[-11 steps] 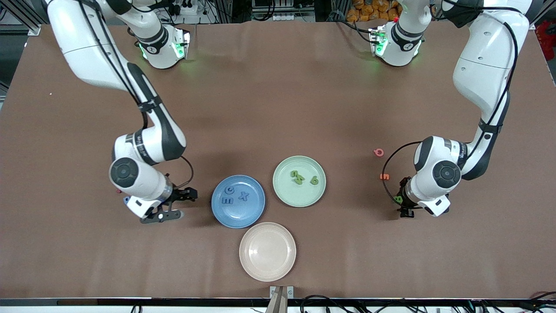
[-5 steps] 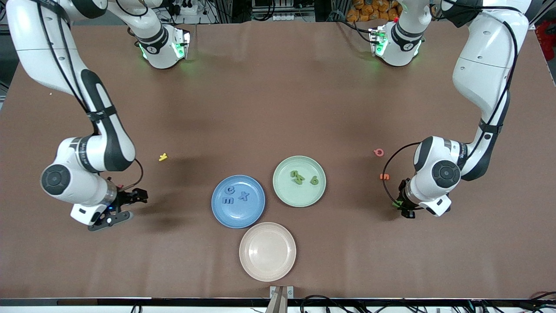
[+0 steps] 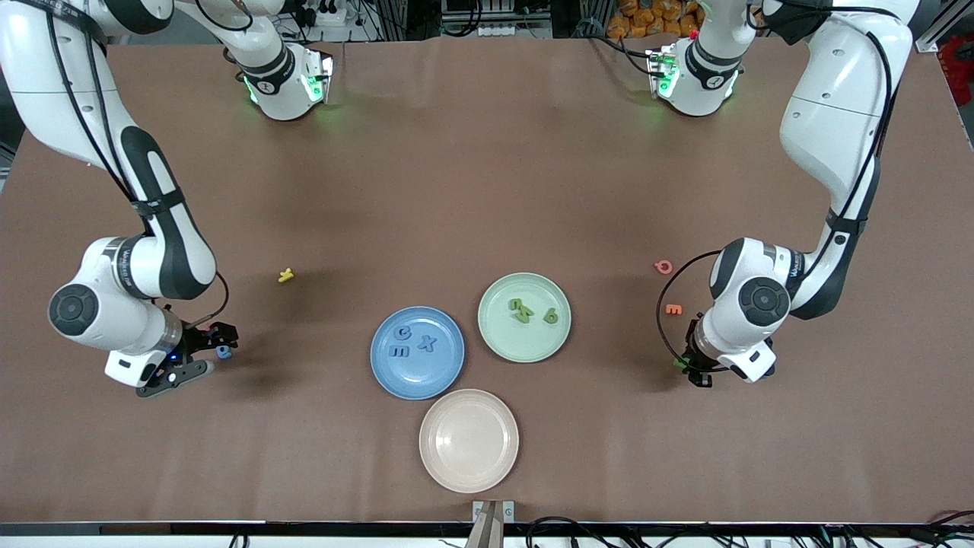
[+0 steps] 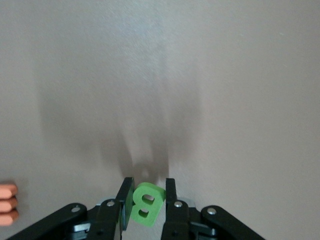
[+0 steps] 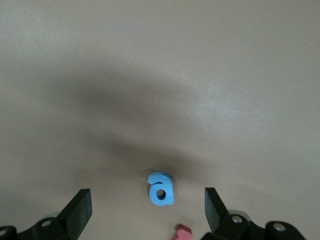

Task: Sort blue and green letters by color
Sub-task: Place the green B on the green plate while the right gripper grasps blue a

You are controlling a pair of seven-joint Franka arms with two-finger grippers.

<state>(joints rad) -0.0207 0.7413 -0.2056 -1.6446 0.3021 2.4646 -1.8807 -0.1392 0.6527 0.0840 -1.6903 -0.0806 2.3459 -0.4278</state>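
Left gripper (image 4: 145, 200): closed on the green letter B (image 4: 145, 204), clamped by its outer edges, at the left arm's end of the tabletop (image 3: 487, 190); whether the letter has left the surface I cannot tell.
Right gripper (image 5: 147, 207): fingers spread wide and empty, low over the blue letter a (image 5: 161, 188) at the right arm's end, one finger on either side so a closing would likely catch it.
Blue plate (image 3: 380, 373): holds three blue letters (image 3: 412, 342), which read C, E and X.
Green plate (image 3: 494, 339): near the blue plate, holds three green letters (image 3: 531, 310); one looks like a b, the rest unclear.
Pale pink plate (image 3: 469, 440): nearest the front camera, nothing in it.
Progress: judging by the plates, one letter of each colour remains, and each arm has its own.
Strays: a yellow letter (image 3: 285, 275), an orange letter (image 3: 673, 309) and a pink ring-shaped letter (image 3: 663, 266) lie loose; a red piece (image 5: 183, 231) lies just beside the blue a.
Brands: the marking on the arm cannot be read.
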